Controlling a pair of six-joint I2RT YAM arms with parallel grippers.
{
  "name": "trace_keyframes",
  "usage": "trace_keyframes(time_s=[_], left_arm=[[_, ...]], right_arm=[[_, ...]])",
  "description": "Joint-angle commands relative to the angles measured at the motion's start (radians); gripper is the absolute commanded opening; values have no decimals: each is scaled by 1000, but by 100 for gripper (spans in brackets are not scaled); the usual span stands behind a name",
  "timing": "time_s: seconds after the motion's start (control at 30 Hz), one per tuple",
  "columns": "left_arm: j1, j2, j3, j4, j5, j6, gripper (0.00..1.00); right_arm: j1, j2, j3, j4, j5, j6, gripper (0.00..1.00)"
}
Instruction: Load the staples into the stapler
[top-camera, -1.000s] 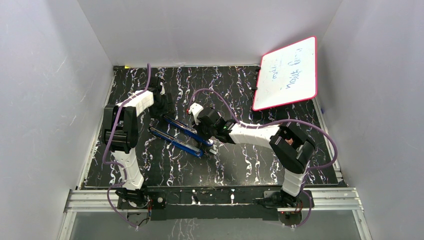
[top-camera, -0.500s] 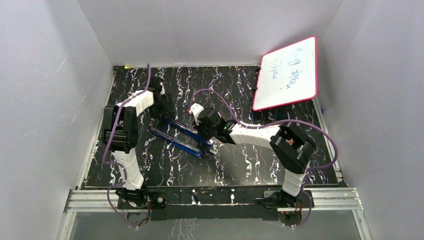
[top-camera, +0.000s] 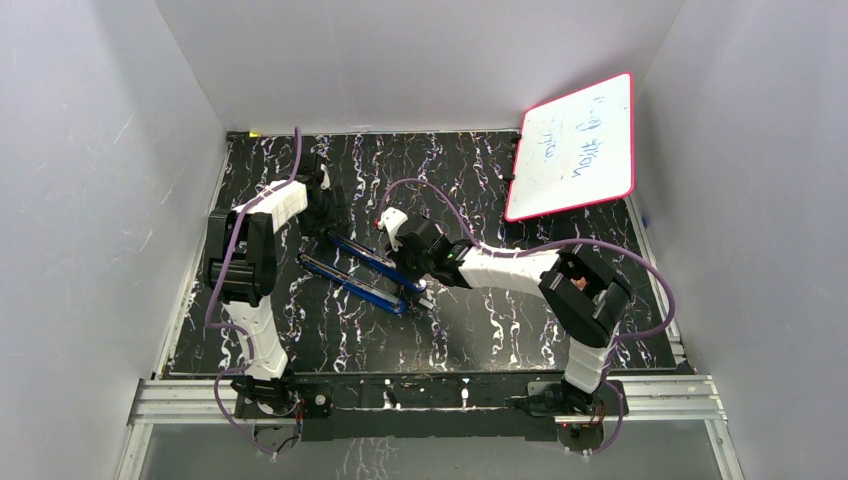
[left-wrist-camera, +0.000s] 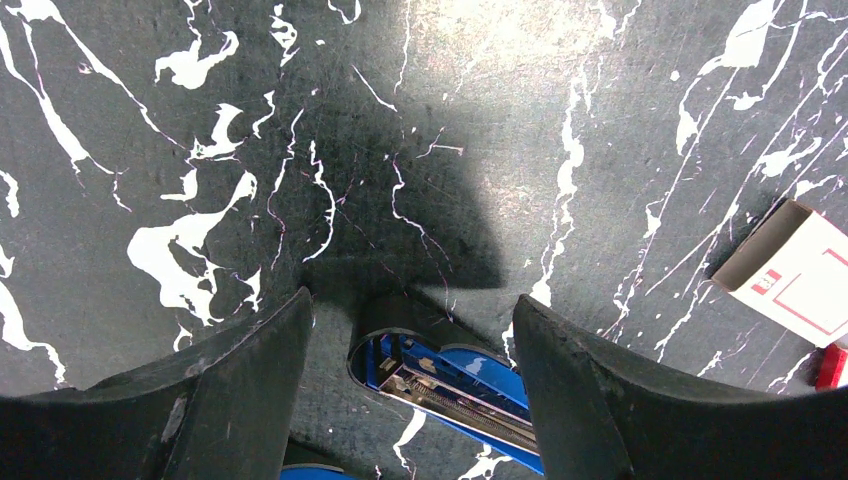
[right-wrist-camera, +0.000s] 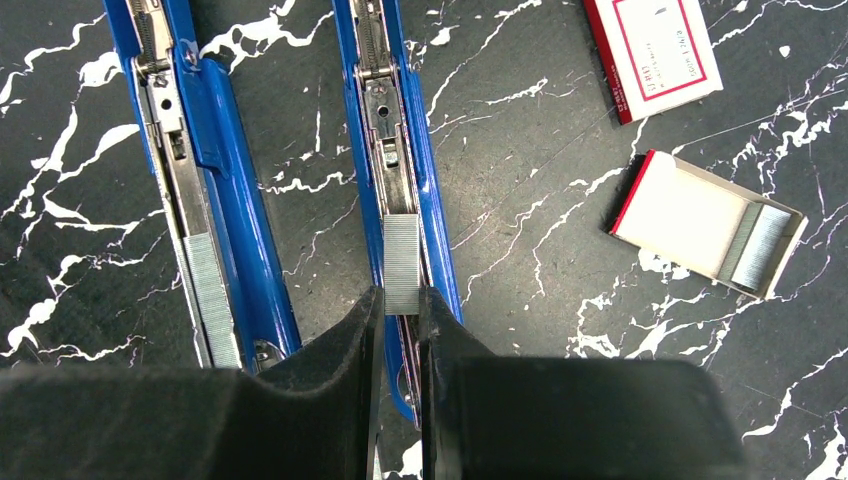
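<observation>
Two blue rails are seen from above near the middle of the dark marbled worktop (top-camera: 480, 180), lying side by side: the blue stapler (top-camera: 372, 262) and a second blue rail (top-camera: 350, 282) just below it in the frame. The left end effector (top-camera: 328, 222) is placed at their upper-left end, the right end effector (top-camera: 408, 270) over their lower-right end. A whiteboard (top-camera: 575, 145) is propped at upper right.

From the left wrist, the left end effector is shown wide open, its fingers (left-wrist-camera: 250, 400) set either side of the stapler's end with a gap on each side; nothing is held. A small red-and-white box (left-wrist-camera: 800, 270) lies at the right edge.

From the right wrist, the right end effector is shown nearly closed on the lower end of a staple strip (right-wrist-camera: 402, 262), which lies in the stapler's open channel at mid-frame. Another strip (right-wrist-camera: 212, 300) sits in the second rail. An open tray (right-wrist-camera: 685, 212) holding more staples lies at right.

The strip could be skewed against the channel wall and jammed or snapped if pushed off-axis. Since the stapler is not clamped, its body could be dragged along by the push.
</observation>
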Motion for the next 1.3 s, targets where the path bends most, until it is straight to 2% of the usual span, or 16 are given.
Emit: trace_keyframes(time_s=[0.0,1.27], left_arm=[[-2,9,25,-28,39,2,71],[-3,8,24,-28,39,2,71]], right_arm=[[2,19,45,-3,8,-1,0],[3,29,84,-88,30,-10,0]])
